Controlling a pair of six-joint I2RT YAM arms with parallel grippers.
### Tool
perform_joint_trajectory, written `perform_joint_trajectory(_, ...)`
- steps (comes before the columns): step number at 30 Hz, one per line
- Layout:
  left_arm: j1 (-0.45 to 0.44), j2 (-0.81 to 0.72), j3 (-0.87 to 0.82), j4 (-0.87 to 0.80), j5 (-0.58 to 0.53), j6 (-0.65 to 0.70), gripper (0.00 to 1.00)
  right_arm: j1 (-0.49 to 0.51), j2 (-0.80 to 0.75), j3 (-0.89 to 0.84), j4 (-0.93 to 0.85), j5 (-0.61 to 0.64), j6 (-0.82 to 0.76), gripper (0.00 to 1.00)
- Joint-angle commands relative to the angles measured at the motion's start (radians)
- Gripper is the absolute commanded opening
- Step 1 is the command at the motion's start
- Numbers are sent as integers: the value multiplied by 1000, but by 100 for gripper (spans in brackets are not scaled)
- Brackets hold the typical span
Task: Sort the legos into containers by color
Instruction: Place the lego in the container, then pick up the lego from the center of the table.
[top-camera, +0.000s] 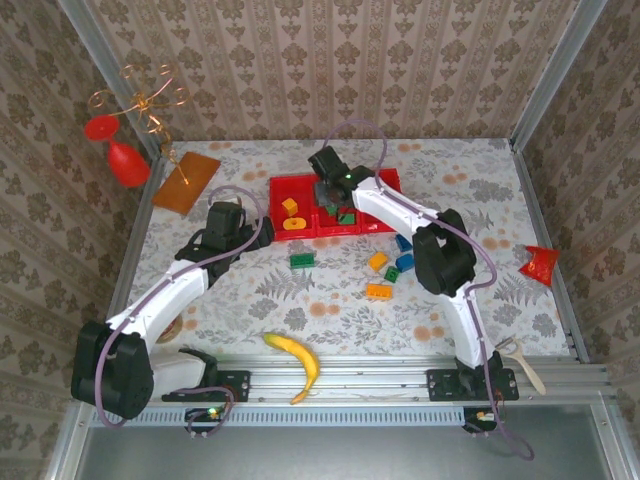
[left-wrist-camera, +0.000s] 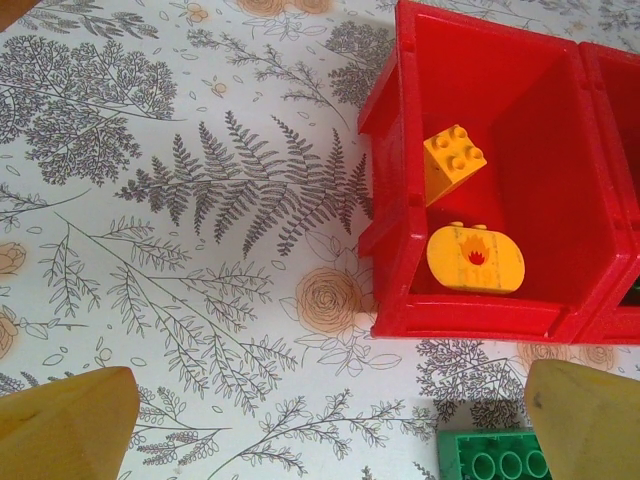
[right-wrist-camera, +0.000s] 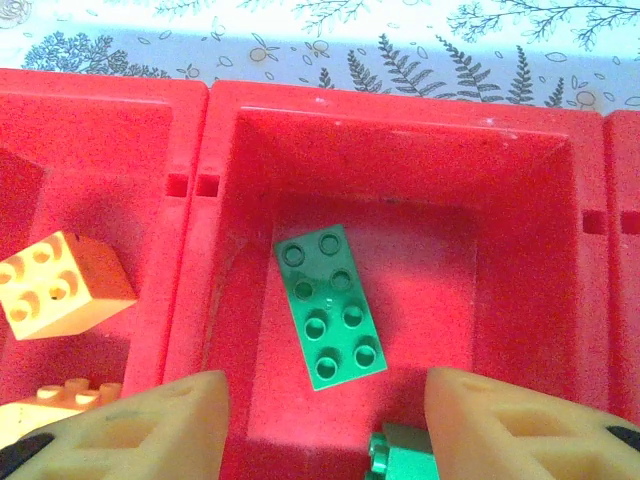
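Top external cam: R arm rises from its base at the near edge, elbow bent out to the right, forearm running back-left, so the R gripper (top-camera: 330, 190) hangs over the mid compt of the red tray (top-camera: 385, 181). L arm lies low, running diag. fwd-right from its base, w/ the L gripper (top-camera: 255, 233) just short of the tray's left end. I read both pincers off the wrist cams. R fingers (right-wrist-camera: 130, 425) are spread wide above the mid compt, nothing clamped. L fingers (left-wrist-camera: 65, 425) are also wide, w/ bare tablecloth (left-wrist-camera: 200, 300) between them and a green brick (left-wrist-camera: 490, 455) on the cloth just beside the right-hand one. R wrist cam resolves what top cam leaves as a green blob: a green 2x4 brick (right-wrist-camera: 330, 305) flat on the compt floor, studs up, long axis approx near-to-far, far end leaning a bit to frame left. A second green piece (right-wrist-camera: 400, 455) sits at the frame's bottom edge, cut off. L wrist cam gives the left compt: an orange square brick (left-wrist-camera: 453, 160) tipped against the wall, and an orange round piece (left-wrist-camera: 475, 260) w/ flame print lying flat, long axis across the frame. Top cam adds loose legos on the cloth in front of the tray, e.g. a loose orange brick (top-camera: 379, 291) and a loose blue brick (top-camera: 404, 242), plus a banana (top-camera: 295, 355) at the near edge.
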Motion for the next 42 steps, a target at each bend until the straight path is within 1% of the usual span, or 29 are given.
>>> perform_joint_trajectory(1, 9, -26, -12, 3, 7, -27, 100, -3, -132, -55, -5, -1, 5, 58)
perform_joint_trajectory(7, 9, -28, -14, 5, 7, -30, 100, -3, -302, -250, 20, 11, 39, 63)
perform_joint_trajectory(14, 12, -28, -17, 7, 8, -31, 100, -9, -492, -463, -16, 58, 81, 71)
perform_joint_trajectory(17, 15, -29, -19, 8, 9, -35, 100, -23, -560, -541, -50, 68, 94, 75)
perform_joint_trajectory(24, 23, -27, -21, 13, 14, -36, 100, -91, -675, -679, -123, 69, 125, 80)
perform_joint_trajectory(28, 26, -23, -18, 15, 21, -40, 100, -142, -691, -711, -148, 49, 121, 82)
perform_joint_trajectory(32, 27, -19, -15, 16, 28, -43, 100, -190, -664, -708, -171, 18, 89, 83)
perform_joint_trajectory(36, 27, -14, -15, 17, 32, -47, 100, -241, -595, -687, -177, -44, 34, 83)
perform_joint_trajectory(42, 29, -12, -15, 15, 36, -50, 100, -272, -488, -657, -156, -67, -38, 80)
